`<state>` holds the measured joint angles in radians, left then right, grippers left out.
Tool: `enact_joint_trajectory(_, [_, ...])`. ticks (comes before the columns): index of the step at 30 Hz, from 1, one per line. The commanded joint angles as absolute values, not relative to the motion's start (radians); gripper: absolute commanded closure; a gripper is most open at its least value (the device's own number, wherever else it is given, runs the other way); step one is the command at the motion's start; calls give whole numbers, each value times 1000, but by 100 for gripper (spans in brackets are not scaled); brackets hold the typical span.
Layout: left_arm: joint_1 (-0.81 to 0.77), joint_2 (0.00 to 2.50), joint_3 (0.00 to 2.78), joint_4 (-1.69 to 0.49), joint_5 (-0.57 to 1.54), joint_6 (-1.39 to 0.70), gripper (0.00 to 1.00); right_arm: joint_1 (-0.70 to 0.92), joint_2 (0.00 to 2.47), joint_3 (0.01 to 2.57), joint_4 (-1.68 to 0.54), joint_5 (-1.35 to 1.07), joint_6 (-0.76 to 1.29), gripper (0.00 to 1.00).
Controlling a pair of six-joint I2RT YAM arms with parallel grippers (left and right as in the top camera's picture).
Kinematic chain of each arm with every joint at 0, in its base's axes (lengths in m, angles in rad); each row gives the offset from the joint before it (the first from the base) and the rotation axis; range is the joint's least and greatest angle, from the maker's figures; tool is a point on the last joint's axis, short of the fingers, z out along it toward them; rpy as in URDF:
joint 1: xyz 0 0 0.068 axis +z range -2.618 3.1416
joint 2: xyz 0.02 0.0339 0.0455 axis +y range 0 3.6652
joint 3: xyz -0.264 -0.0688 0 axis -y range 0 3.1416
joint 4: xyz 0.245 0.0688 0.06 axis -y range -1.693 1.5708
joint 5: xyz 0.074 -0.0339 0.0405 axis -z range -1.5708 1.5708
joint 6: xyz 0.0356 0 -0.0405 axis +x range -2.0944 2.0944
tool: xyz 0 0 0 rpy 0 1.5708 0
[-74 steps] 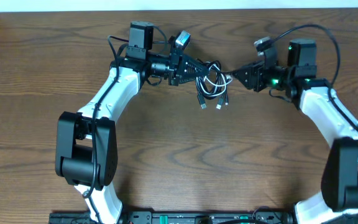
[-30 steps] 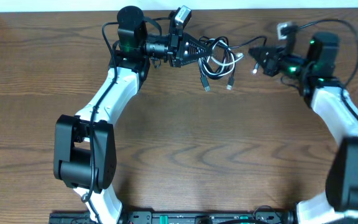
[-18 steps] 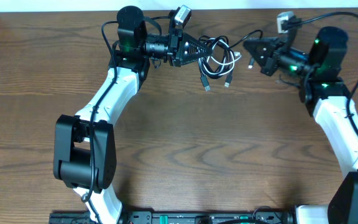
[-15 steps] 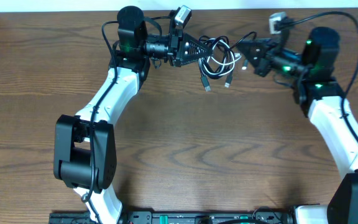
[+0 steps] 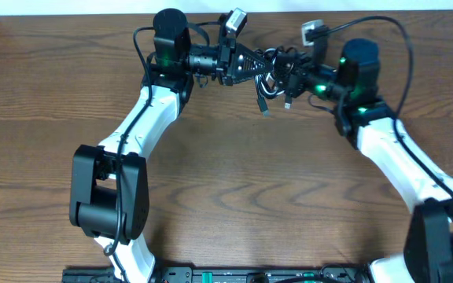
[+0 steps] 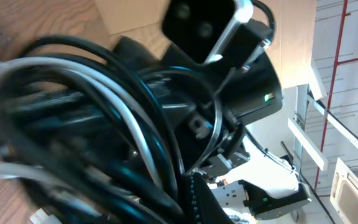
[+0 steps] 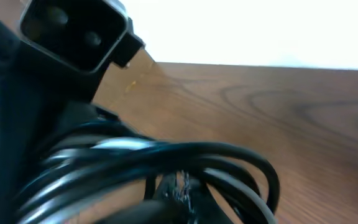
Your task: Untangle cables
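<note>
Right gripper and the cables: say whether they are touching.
Touching. Overhead, the right gripper overlaps the cables, but height is hidden; the right wrist view shows blurred cords close up, against the fingers.

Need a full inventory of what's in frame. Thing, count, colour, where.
black cable: 1, black, in a tangle lifted at the far middle of the table
white cable: 1, white, in the same tangle
plug ends: 2 visible, dark, hanging below the tangle
table: 1, brown wood, under everything
left arm: 1, white and black, left side
right arm: 1, white and black, right side
left gripper: 1, black, shut on the cables
right gripper: 1, black, shut, tip in the tangle; hold unclear
</note>
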<state>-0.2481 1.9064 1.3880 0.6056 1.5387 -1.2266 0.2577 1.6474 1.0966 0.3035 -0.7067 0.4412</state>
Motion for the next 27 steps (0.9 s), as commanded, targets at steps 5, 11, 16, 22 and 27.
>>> enact_joint_trajectory(5, [-290, 1877, 1404, 614, 1571, -1221, 92, 301, 1777, 1099, 499, -599, 634, 99])
enact_joint_trajectory(11, [-290, 1877, 1404, 614, 1571, -1224, 93, 283, 1784, 1099, 581, -593, 696, 99])
enact_joint_trajectory(16, [-290, 1877, 1404, 614, 1571, -1224, 93, 258, 1784, 1099, 614, -593, 798, 99])
enact_joint_trajectory(22, [-290, 1877, 1404, 614, 1571, -1222, 93, 228, 1784, 1099, 646, -598, 929, 99])
enact_joint_trajectory(27, [-293, 1877, 1404, 614, 1571, -1222, 93, 204, 1784, 1099, 662, -612, 1006, 99])
